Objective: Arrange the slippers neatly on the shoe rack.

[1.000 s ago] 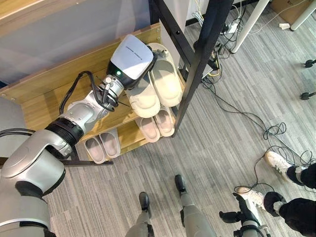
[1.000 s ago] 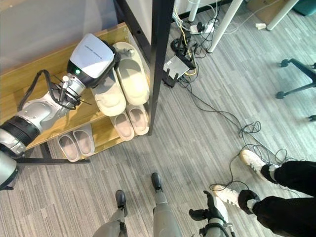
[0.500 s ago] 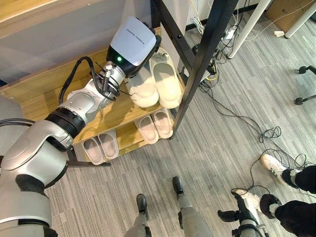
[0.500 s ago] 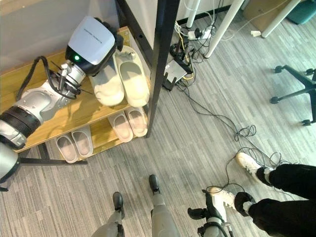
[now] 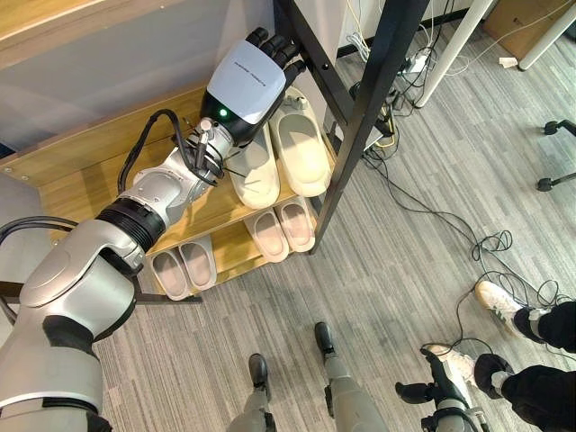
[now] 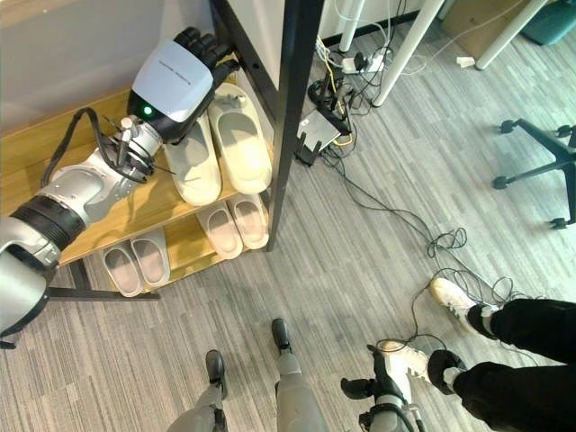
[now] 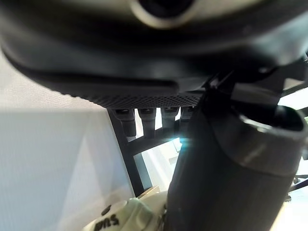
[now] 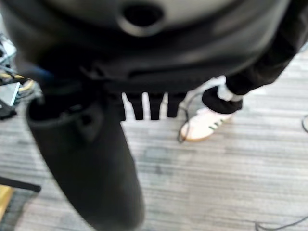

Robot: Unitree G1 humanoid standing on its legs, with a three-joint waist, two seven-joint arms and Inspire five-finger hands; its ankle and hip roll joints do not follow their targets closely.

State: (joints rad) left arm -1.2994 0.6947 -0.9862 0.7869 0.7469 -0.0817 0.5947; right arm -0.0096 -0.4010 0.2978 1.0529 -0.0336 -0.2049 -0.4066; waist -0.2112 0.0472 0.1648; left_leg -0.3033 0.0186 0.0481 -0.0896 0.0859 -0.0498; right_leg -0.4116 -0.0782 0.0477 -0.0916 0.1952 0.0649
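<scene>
Two cream slippers lie side by side on the shoe rack's upper wooden shelf [image 5: 202, 205]: the left slipper [image 5: 257, 175] and the right slipper [image 5: 302, 151]. My left hand [image 5: 245, 79] hovers over the left slipper's far end, open, its straight fingers [image 5: 274, 42] pointing toward the wall. In the left wrist view a cream slipper [image 7: 126, 216] shows past the straight fingers [image 7: 148, 121]. On the lower shelf rest one small pair [image 5: 283, 230] and another pair [image 5: 185, 268]. My right hand [image 6: 364, 390] hangs low over the floor, open and holding nothing.
The rack's black post [image 5: 362, 115] stands just right of the upper slippers. Cables and a power strip [image 6: 319, 117] lie on the grey floor behind it. A person's legs in white shoes [image 5: 502, 293] are at the lower right; a chair base [image 6: 538, 175] stands far right.
My left hand has slid back along the upper shelf toward the wall and straightened past the left slipper, which now lies further in beside its mate. The view shifted slightly.
</scene>
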